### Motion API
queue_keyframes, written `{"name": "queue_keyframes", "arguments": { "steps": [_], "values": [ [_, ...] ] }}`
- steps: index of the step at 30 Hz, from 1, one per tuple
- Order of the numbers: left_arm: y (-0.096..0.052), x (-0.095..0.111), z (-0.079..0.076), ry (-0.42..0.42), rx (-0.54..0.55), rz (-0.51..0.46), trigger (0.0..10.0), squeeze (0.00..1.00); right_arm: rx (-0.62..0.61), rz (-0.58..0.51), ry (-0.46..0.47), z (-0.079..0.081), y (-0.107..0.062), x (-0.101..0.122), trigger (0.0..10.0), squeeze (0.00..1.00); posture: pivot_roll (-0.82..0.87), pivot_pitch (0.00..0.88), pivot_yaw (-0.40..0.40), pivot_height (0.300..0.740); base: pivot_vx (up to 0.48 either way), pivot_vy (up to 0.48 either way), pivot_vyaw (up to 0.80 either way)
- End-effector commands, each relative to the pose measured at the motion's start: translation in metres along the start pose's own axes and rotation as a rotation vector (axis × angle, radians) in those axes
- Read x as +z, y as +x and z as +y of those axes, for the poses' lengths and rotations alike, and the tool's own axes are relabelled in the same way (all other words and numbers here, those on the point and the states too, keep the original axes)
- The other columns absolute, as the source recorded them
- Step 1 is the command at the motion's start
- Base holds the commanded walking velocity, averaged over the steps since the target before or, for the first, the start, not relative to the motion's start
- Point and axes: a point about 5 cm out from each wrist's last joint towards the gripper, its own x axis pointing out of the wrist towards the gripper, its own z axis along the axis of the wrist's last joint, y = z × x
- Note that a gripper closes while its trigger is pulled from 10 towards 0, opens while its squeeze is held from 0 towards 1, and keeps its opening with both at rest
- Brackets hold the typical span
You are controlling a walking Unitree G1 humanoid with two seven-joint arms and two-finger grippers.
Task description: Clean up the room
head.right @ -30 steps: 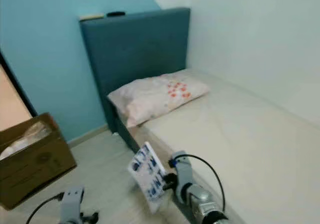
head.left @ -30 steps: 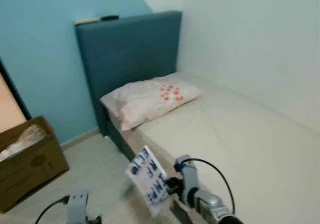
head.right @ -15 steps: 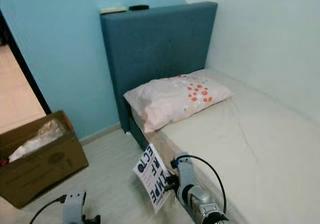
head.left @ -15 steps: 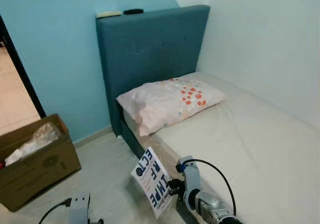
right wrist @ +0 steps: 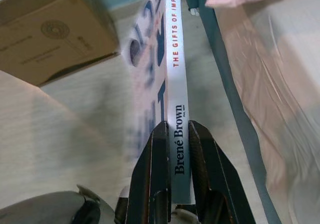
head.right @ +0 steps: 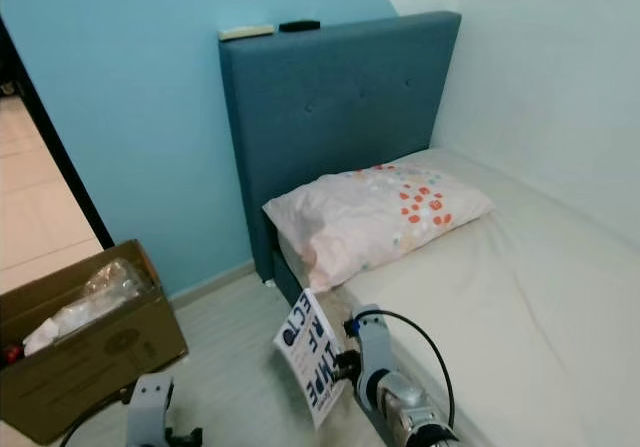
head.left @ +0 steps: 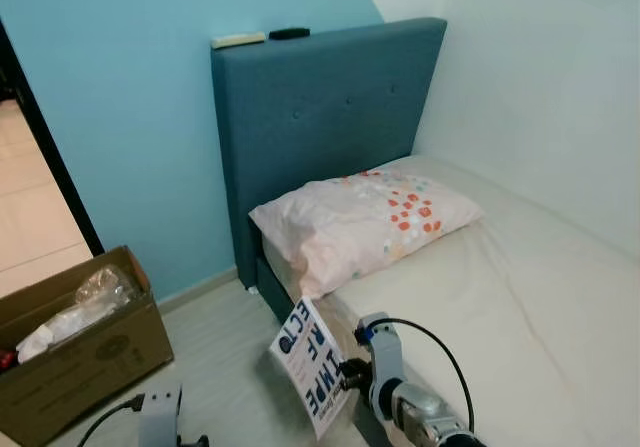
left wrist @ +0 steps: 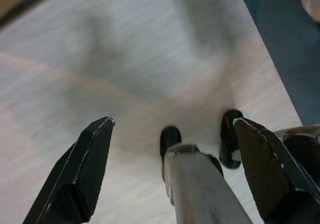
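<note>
The right gripper (right wrist: 172,149) pinches a white paperback book (head.left: 311,365) by its spine, black fingers (right wrist: 152,156) pressed to either cover, and holds it upright over the floor just beside the bed's edge. The left gripper (left wrist: 170,149) hangs low at the robot's eight o'clock, its fingers spread wide over bare pale floor (head.left: 215,337) and holding nothing.

From the book outward: the blue bed frame runs past it at three o'clock, with the cream mattress (head.left: 500,297) beyond. A flowered pillow (head.left: 370,222) lies at one o'clock against the tall blue headboard (head.left: 320,117), where two small flat objects rest on the top edge; what they are cannot be made out. An open cardboard box (head.left: 85,352) holding crumpled plastic sits on the floor at ten o'clock, near a doorway.

Over the last second the whole scene has slid and sharpened: headboard, pillow and box now sit further right and lower, which is the whole robot turning left rather than anything in the room moving. The book's place in the grip looks unchanged. For the tidy-up, this reads as carrying, not placing: the book is secured and the robot seems to be looking for a spot, perhaps the box or the headboard ledge.
</note>
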Motion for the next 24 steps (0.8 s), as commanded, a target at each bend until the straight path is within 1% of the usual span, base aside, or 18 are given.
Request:
{"name": "queue_keyframes", "arguments": {
  "steps": [1, 21, 24],
  "values": [
    [-0.0006, -0.0036, -0.0001, 0.014, -0.002, 0.015, 10.0, 0.00, -0.027, -0.011, 0.000, -0.0077, -0.0019, 0.0038, 10.0, 0.00, -0.10, 0.000, -0.045, 0.718, 0.337, 0.000, 0.00],
    [-0.0005, -0.0039, -0.0005, 0.010, 0.004, 0.017, 10.0, 0.00, -0.028, -0.011, 0.002, -0.0072, -0.0018, 0.0033, 10.0, 0.00, -0.11, 0.000, -0.043, 0.718, 0.338, 0.000, 0.00],
    [-0.0004, -0.0035, -0.0001, -0.013, 0.019, 0.013, 10.0, 0.00, -0.019, -0.009, -0.002, -0.0084, -0.0021, 0.0046, 10.0, 0.00, -0.10, 0.000, -0.045, 0.718, 0.000, 0.000, 0.00]
  ]
}}
